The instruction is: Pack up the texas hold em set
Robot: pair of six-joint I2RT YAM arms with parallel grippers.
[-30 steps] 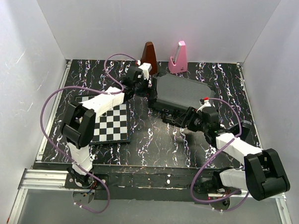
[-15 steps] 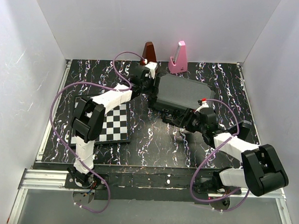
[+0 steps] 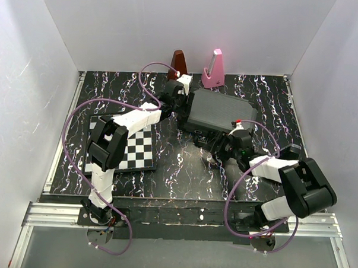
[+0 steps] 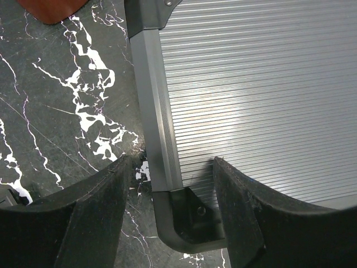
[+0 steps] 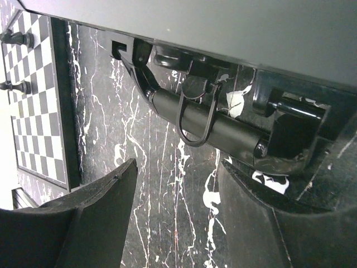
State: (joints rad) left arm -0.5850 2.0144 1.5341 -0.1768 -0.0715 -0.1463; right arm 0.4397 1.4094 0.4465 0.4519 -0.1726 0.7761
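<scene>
Closed black case (image 3: pixel 218 110) at back centre of table (image 3: pixel 183 164), long axis left-right. Left gripper (image 4: pixel 170 162) jaws apart, astride its left-end corner. Right gripper (image 5: pixel 177 166) jaws apart, facing handle (image 5: pixel 206 125) on near long side.

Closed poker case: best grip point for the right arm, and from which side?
The carry handle on the case's near wall, approached from the near side by the right gripper. It is a slim bar that seems to stand off the wall, so open jaws can straddle it. The ribbed lid looks too broad to pinch.
</scene>
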